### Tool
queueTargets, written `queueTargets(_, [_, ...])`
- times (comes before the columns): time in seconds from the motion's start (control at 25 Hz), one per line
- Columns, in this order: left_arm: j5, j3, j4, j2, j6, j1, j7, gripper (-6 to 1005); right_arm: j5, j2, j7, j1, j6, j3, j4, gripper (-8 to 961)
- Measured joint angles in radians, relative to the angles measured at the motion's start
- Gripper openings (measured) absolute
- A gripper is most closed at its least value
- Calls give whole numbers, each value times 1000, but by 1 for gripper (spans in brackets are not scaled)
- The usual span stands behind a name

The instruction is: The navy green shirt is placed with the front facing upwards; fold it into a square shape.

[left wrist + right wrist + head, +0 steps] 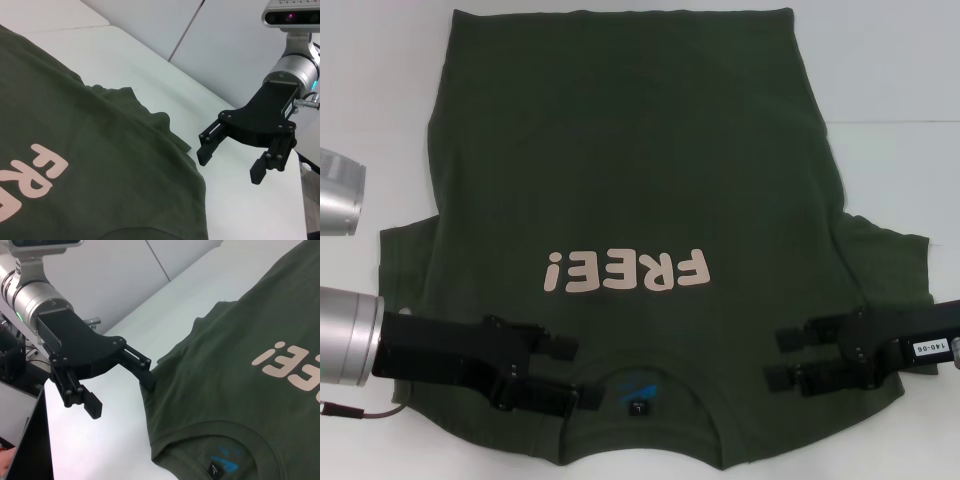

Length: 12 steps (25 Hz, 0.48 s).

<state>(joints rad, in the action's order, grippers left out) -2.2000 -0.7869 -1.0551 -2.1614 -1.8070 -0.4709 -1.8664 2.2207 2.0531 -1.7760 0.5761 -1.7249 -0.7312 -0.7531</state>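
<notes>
The dark olive-green cotton T-shirt (pixel 630 180) is spread flat on the white table (pixel 890 60). Both pincers, left (pixel 565 372) and right (pixel 782 358), are held wide at the shoulders; uneven grasps could skew the fold.

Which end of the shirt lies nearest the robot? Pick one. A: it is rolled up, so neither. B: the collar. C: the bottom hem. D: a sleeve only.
B: in the head view the collar with its neck label sits at the near edge of the shirt, between the left gripper and the right gripper, and the hem lies at the far side.
</notes>
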Motion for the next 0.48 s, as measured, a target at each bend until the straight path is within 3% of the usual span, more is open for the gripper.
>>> queueTargets(0.48, [1, 7, -2, 2, -1, -2, -8, 859, -1, -1, -5, 5, -1, -1, 0, 807])
